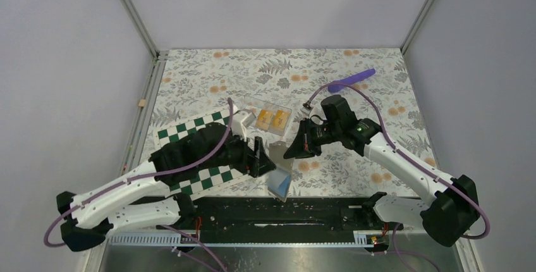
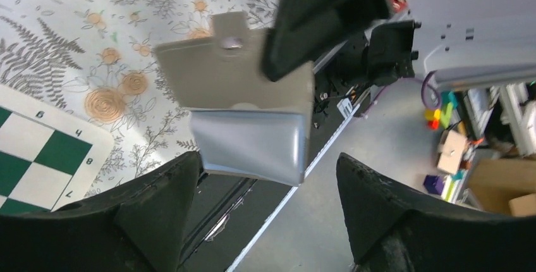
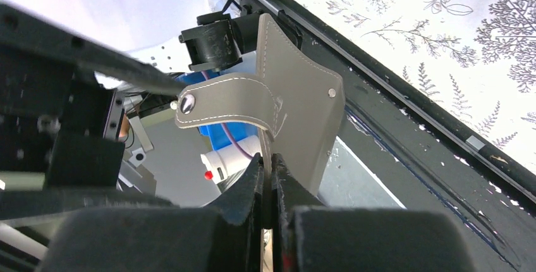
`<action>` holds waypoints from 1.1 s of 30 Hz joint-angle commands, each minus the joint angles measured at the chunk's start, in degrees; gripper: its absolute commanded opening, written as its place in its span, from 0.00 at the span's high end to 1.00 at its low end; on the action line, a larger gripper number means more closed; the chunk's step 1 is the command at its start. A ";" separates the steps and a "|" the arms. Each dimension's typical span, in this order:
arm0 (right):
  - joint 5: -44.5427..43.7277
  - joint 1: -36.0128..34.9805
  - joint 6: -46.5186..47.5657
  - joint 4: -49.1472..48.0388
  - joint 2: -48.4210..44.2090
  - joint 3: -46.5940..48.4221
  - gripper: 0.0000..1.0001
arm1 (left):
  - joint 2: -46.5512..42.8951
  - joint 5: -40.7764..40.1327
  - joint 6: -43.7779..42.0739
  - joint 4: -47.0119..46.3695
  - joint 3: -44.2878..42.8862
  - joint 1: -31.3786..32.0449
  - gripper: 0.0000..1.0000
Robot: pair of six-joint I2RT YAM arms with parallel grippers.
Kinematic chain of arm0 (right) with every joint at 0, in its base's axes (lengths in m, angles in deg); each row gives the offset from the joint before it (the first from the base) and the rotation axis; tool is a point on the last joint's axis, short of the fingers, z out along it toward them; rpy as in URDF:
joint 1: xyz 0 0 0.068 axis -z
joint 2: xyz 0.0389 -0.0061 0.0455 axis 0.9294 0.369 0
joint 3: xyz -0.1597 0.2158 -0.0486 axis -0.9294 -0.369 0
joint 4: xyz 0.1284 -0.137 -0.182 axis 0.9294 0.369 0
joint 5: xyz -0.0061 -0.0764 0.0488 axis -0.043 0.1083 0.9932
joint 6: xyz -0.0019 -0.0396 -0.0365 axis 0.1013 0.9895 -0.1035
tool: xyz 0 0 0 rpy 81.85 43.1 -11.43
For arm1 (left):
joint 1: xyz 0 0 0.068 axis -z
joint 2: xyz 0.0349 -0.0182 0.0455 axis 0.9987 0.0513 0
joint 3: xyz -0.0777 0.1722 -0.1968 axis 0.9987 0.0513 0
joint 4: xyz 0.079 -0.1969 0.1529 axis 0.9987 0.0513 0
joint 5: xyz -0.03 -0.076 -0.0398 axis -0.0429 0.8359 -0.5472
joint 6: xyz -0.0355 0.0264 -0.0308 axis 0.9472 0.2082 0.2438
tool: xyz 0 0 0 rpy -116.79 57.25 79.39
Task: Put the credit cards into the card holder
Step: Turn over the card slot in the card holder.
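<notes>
The grey leather card holder [image 1: 279, 172] hangs in the air over the table's near edge, its snap strap folded over [image 3: 221, 98]. My right gripper [image 3: 270, 166] is shut on the holder's upper edge [image 2: 253, 76]. My left gripper [image 2: 267, 174] is open right at the holder, its fingers [image 2: 180, 186] wide apart; the holder's lower left corner is close to the left finger. Two orange-yellow credit cards [image 1: 272, 119] lie in a clear tray behind both grippers. They are not in either wrist view.
A green-and-white chessboard [image 1: 183, 134] lies under the left arm. A purple rod [image 1: 351, 80] rests at the far right of the floral tablecloth [image 1: 265, 73]. The clear tray [image 1: 258, 104] sits mid-table. A black rail [image 1: 303, 212] runs along the near edge.
</notes>
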State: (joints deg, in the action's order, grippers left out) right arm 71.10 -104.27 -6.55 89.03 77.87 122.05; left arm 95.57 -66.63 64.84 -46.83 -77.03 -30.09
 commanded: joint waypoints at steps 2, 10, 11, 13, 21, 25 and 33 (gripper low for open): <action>-1.68 0.18 0.69 2.21 0.64 2.98 1.00 | 6.43 -13.72 -4.20 6.75 -7.38 10.32 0.20; -2.17 0.15 0.70 3.16 1.11 2.81 1.00 | 14.29 -20.53 -4.02 9.00 -10.88 18.75 0.21; -2.19 0.18 0.70 3.14 1.23 2.81 1.00 | 15.20 -21.09 -3.86 9.12 -11.02 19.60 0.21; -2.11 0.15 0.74 3.13 1.29 2.81 1.00 | 16.48 -21.77 -3.33 8.99 -11.23 20.66 0.21; -1.59 0.20 0.98 3.11 1.64 2.47 1.00 | 18.45 -22.53 -2.24 8.20 -9.79 22.43 0.27; -1.34 0.22 1.20 3.16 1.69 2.72 1.00 | 19.37 -22.51 -2.97 8.75 -8.32 22.57 0.30; -0.08 0.23 1.86 3.14 1.60 2.51 1.00 | 18.25 -27.81 -2.49 12.48 -7.04 22.49 0.38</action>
State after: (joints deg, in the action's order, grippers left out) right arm 68.85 -104.29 -5.72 91.64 79.47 122.44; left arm 115.13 -89.25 62.24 -36.01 -84.12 -7.82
